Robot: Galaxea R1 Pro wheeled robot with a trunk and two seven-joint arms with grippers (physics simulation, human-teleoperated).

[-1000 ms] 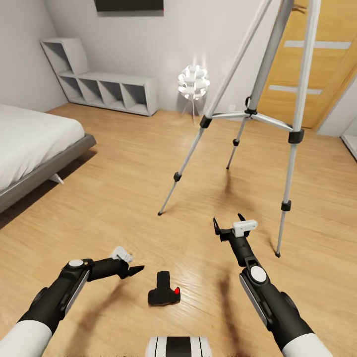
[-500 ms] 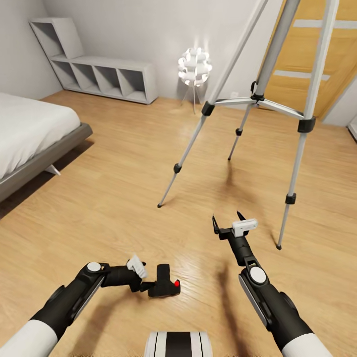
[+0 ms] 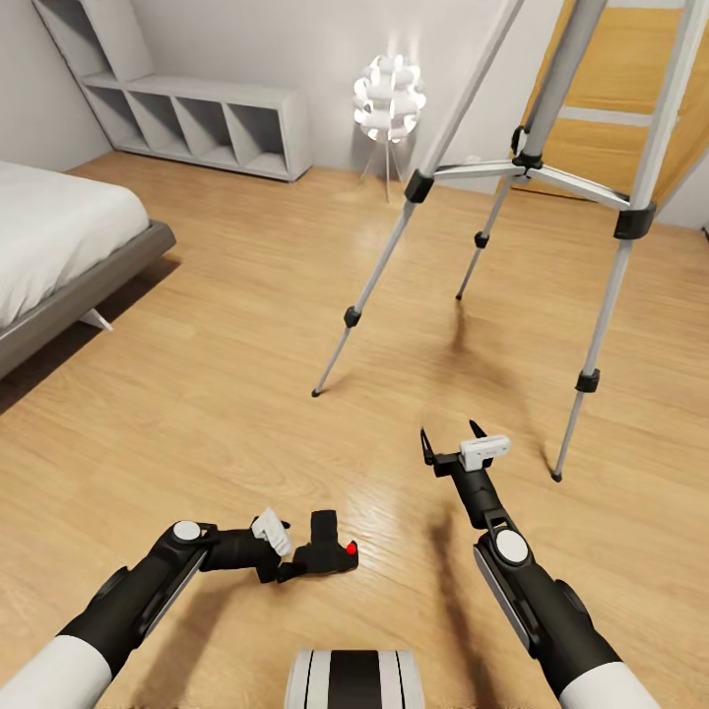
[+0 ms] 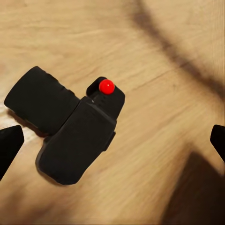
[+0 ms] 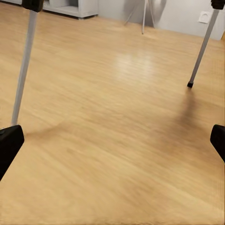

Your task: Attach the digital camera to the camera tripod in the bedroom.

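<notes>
Step in hand: pickup of the digital camera (image 3: 323, 556); judged early in the task, nothing attached yet

Camera position: lying on the wood floor (image 3: 226, 394) just ahead of the robot's base, lens barrel flat along the planks, red button (image 4: 107, 86) showing near the body's edge

Left gripper (image 3: 283, 571): low at the floor, right beside the camera, tips at its near side; in the left wrist view the jaws stand wide, one dark tip at each edge of the picture, with the camera lying between them but nearer one tip; no grip yet, as far as I can judge

Right gripper (image 3: 453, 440): held above bare floor, near one tripod foot; jaws wide apart, holding nothing

Camera tripod (image 3: 532, 167): standing ahead and to the right, well apart from the camera; head is out of the top of the picture, so the mount cannot be seen

Next move calls for: centring the camera body between the left jaws, closing across body or barrel, then lifting well clear of the floor toward the tripod top; the body lies skewed to the jaws, so a poor close could push it aside

Count: one camera, one tripod with three legs, two grippers, one bed (image 3: 59, 246), one floor lamp (image 3: 389, 94), one run of cube shelves (image 3: 187, 118), one wooden door (image 3: 615, 108)
</notes>
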